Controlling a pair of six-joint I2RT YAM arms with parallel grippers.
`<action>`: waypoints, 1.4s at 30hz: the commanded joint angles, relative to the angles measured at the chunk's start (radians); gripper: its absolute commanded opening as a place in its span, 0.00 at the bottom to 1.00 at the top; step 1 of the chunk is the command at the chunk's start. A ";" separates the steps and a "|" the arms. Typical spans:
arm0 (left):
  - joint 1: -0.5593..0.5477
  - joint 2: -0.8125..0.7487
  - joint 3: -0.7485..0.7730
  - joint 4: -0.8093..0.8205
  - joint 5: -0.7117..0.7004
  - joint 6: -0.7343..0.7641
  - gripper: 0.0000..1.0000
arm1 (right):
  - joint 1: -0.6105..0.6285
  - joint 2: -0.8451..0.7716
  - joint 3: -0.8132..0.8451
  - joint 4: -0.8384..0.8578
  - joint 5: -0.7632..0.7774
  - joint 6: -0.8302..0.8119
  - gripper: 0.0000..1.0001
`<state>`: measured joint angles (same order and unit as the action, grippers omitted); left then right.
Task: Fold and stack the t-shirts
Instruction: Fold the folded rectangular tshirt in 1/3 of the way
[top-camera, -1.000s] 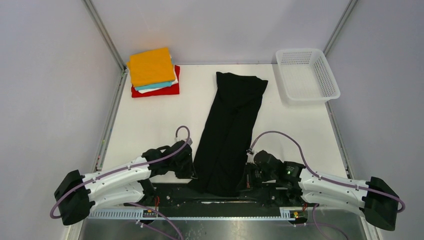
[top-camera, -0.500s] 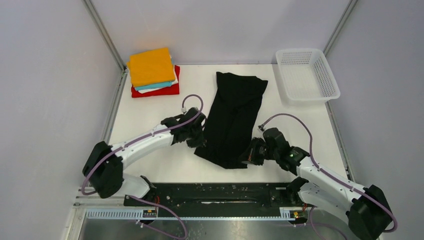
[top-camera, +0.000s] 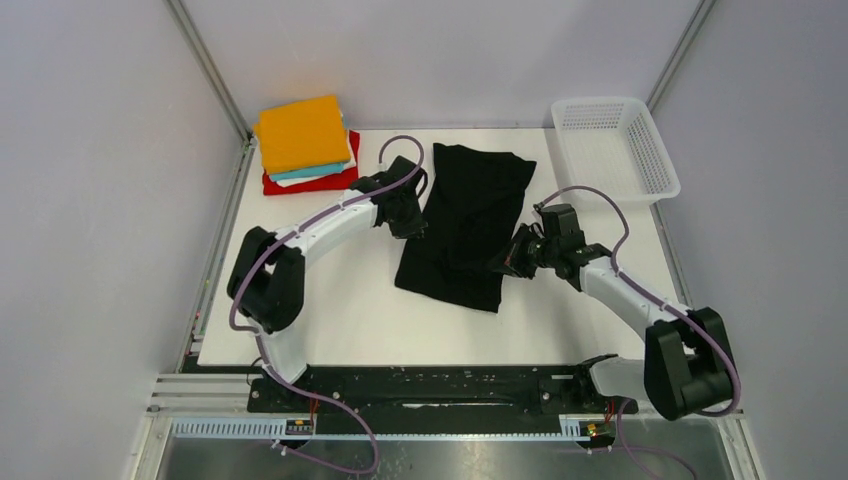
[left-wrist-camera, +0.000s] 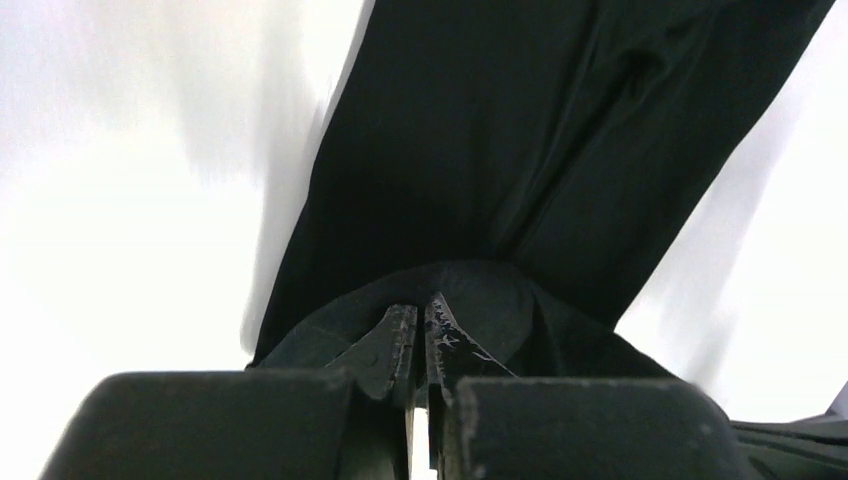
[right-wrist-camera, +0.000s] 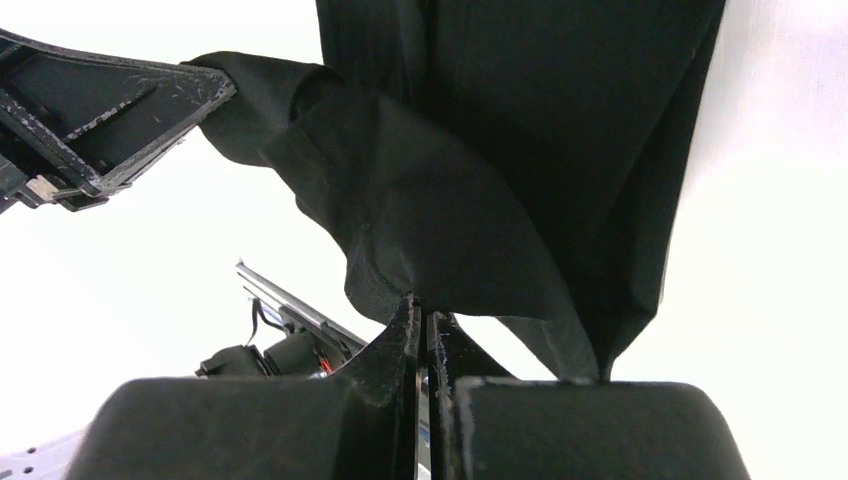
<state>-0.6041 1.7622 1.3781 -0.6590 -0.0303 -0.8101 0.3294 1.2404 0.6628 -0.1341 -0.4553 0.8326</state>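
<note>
Left fingers (left-wrist-camera: 385, 345) and right fingers (right-wrist-camera: 395, 345) clamp edges of the black shirt (top-camera: 470, 215), over the middle of the table.

Doubled black shirt (top-camera: 468, 205) (folded stack (top-camera: 300, 135) apart)

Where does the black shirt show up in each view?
Top external: black shirt mid-table, between the left gripper and right gripper.
Left wrist: black shirt fills the upper middle, its edge pinched in the left gripper.
Right wrist: black shirt across the top and centre, pinched in the right gripper.
Shared landmark: the white table.
</note>
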 joint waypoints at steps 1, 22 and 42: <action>0.020 0.086 0.145 -0.014 -0.019 0.065 0.00 | -0.048 0.088 0.089 0.085 -0.070 -0.060 0.00; 0.112 0.502 0.758 -0.071 0.080 0.192 0.82 | -0.229 0.518 0.451 0.175 -0.075 -0.088 0.62; 0.129 -0.291 -0.373 0.173 -0.048 0.041 0.99 | 0.101 0.258 0.195 0.115 -0.002 -0.304 1.00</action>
<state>-0.4793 1.5223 1.0920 -0.5468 -0.0532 -0.7025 0.3592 1.4479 0.7975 -0.0753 -0.4385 0.5571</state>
